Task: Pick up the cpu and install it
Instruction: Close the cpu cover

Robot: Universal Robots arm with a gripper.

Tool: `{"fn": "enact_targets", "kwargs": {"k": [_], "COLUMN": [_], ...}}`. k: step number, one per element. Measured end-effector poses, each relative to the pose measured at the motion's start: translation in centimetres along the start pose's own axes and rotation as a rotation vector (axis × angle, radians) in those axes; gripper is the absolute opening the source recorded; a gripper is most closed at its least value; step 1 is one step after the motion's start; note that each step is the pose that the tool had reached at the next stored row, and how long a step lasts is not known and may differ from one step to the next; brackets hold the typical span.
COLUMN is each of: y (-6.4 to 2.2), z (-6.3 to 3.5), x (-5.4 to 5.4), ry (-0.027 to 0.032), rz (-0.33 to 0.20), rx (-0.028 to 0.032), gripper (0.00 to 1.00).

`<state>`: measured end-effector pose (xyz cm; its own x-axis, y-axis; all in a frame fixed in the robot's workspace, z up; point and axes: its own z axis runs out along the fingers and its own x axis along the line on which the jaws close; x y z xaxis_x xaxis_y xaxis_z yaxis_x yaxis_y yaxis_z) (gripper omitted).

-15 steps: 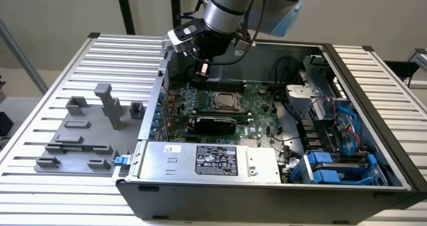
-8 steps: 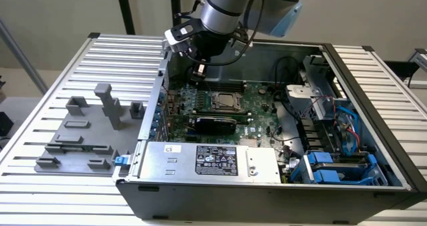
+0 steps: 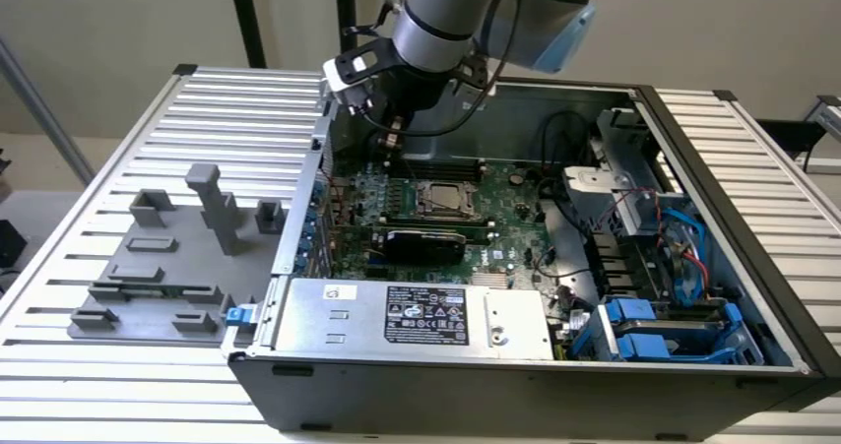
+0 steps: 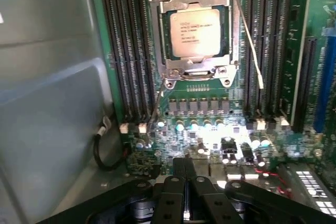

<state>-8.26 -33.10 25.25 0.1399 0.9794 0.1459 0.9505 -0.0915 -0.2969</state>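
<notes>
Wrist view: cpu sits in its socket, print illegible; fingers closed together, empty.

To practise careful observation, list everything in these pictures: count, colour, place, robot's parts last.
Flat square silver-topped cpu: one, pale silver, in the socket.
Dark metal-framed square socket: one, dark, on the motherboard.
Green motherboard: one, green, inside the case.
Open metal computer case: one, dark grey, on the table.
Grey plastic tray with upright blocks: one, grey, exterior view's left.
Slatted metal table: one, silver, beneath the case.
Robot arm: one, silver-grey, above the case.
Pincer: one, black, shut, empty, over the motherboard.
</notes>
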Motion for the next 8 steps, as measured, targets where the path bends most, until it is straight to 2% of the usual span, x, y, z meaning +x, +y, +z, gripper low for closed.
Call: {"fn": "enact_targets", "kwargs": {"k": [2, 4, 6, 8], "y": [0.02, 0.05, 0.08, 0.15], "z": [0.07, 0.16, 0.26, 0.48], "x": [-0.01, -0.02, -0.04, -0.07], "ry": [0.0248, 0.0468, 0.0665, 0.0812], "rz": [0.014, 0.031, 0.052, 0.08], "rx": [-0.0006, -0.0019, -0.004, -0.0085], "gripper": [0.11, 0.11, 0.11, 0.11]}}
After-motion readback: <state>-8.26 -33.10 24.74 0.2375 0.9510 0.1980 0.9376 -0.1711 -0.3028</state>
